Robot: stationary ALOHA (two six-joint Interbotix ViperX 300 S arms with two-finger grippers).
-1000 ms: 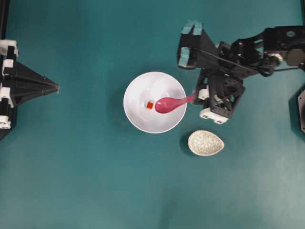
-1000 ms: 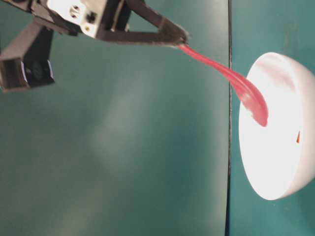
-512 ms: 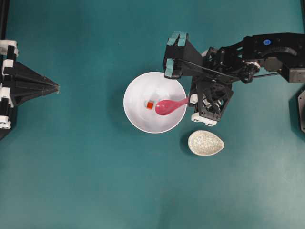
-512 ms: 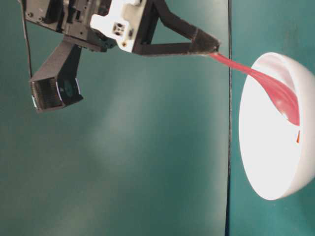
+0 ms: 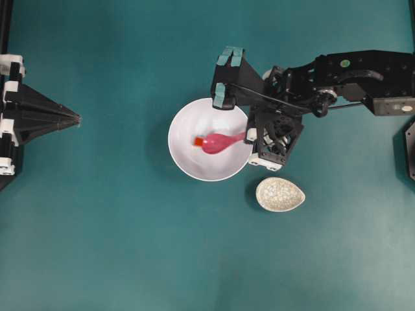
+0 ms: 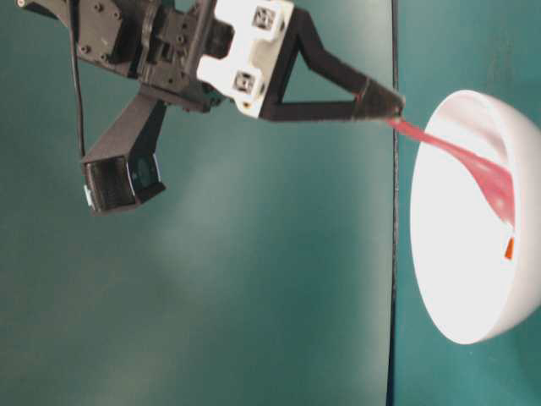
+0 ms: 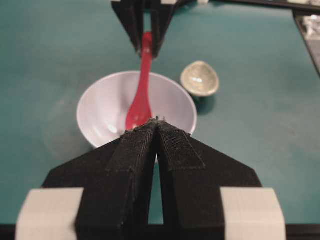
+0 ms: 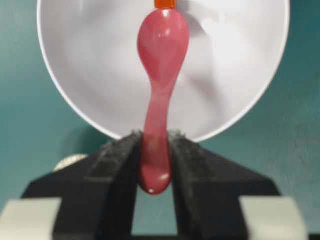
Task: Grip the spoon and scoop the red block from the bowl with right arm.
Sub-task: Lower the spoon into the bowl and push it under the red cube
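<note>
Right gripper (image 8: pixel 155 150) clamped on the spoon (image 5: pixel 217 142) handle, and it has pushed further across the bowl (image 5: pixel 188 165) over the last second. The scoop tip was just short of the red block (image 5: pixel 198 140); now it touches it, low in the bowl. Block isn't in the scoop yet, so contact only. Next step looks like sliding under and lifting. Left gripper (image 7: pixel 158 125) closed, parked well clear on the desk (image 5: pixel 130 246).

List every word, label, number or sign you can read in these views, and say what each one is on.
None: no readable text in any view.
The bowl, spoon, red block and speckled dish are unmarked.
The right arm shows small coloured dots, too small to read as signs.
</note>
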